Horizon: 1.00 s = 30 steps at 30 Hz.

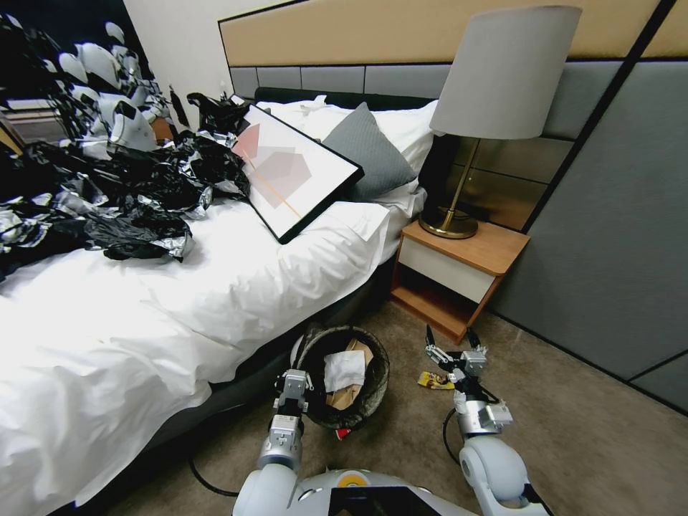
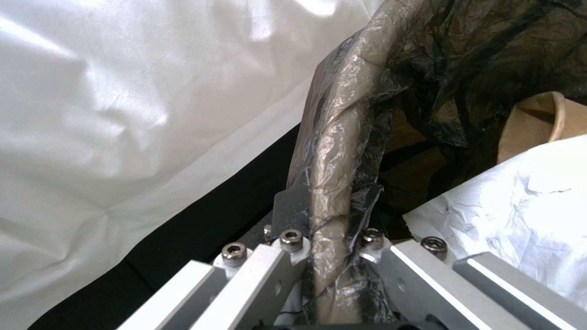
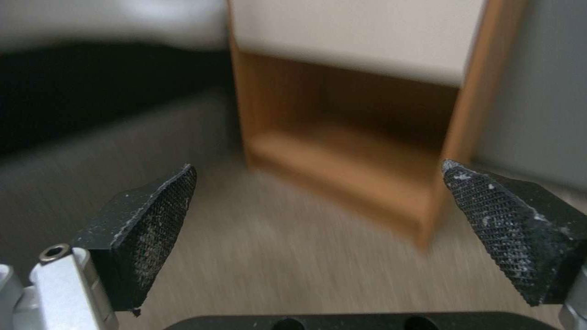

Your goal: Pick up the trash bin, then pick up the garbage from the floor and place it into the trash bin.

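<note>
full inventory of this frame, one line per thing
trash bin: 1, black-lined, on floor by bed, rim in left pincer
white paper: 1, in bin
brown paper bag: 1, in bin
yellow wrapper: 1, on carpet right of bin
red scrap: 1, on floor at bin's base
black bags: heap, on bed
framed picture: 1, on bed
grey pillow: 1, at headboard
lamp: 1, on nightstand
left pincer: shut on bin rim
right pincer: open, above wrapper

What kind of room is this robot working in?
Probably a hotel bedroom: a bed with white sheets and pillows, a padded headboard wall, and a lamp on a wooden nightstand.
</note>
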{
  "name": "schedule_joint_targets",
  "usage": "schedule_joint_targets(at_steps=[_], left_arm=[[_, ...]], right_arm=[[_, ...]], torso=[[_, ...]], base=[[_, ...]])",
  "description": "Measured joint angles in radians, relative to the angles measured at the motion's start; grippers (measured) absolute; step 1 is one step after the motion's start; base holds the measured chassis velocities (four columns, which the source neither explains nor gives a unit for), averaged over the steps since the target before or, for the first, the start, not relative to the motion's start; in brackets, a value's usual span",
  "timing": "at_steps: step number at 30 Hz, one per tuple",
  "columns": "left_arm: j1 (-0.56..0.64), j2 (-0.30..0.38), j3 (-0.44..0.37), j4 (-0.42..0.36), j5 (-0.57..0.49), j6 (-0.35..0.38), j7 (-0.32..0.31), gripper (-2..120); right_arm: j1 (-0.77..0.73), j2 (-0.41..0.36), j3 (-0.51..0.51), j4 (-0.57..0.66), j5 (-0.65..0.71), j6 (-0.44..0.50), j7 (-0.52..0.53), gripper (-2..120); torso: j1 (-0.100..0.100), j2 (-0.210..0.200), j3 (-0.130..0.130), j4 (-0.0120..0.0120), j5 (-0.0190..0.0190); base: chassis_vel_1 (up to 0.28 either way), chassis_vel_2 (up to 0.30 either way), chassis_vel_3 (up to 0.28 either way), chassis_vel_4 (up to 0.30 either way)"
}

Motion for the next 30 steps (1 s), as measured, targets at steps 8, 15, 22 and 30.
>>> schedule_joint_targets(at_steps=[8,15,22,30], left_arm=[[-0.001,0.001,0.002,0.004,0.001,0.0,-0.001,0],[0.0,0.0,0.002,0.002,0.001,0.0,-0.001,0],[0.001,0.0,0.006,-0.002,0.005,-0.001,-0.002,0],[0.004,0.005,0.006,-0.011,0.006,-0.001,-0.002,0]], right_arm=[[0.013,-0.045,0.003,-0.109,-0.037,-0.028,-0.06,100],[0.024,-0.156,0.067,-0.241,-0.247,0.1,-0.342,100],[0.082,-0.272,0.127,-0.351,-0.462,0.168,-0.515,100],[0.171,-0.302,0.137,-0.49,-0.653,0.235,-0.61,100]], torso=[[0.0,0.0,0.0,-0.0001,0.0001],[0.0,0.0,0.0,-0.0001,0.0001],[0.0,0.0,0.0,0.0,-0.0001],[0.0,0.0,0.0,0.0,0.0001]], base=[[0.0,0.0,0.0,0.0],[0.0,0.0,0.0,0.0],[0.0,0.0,0.0,0.0],[0.0,0.0,0.0,0.0]])
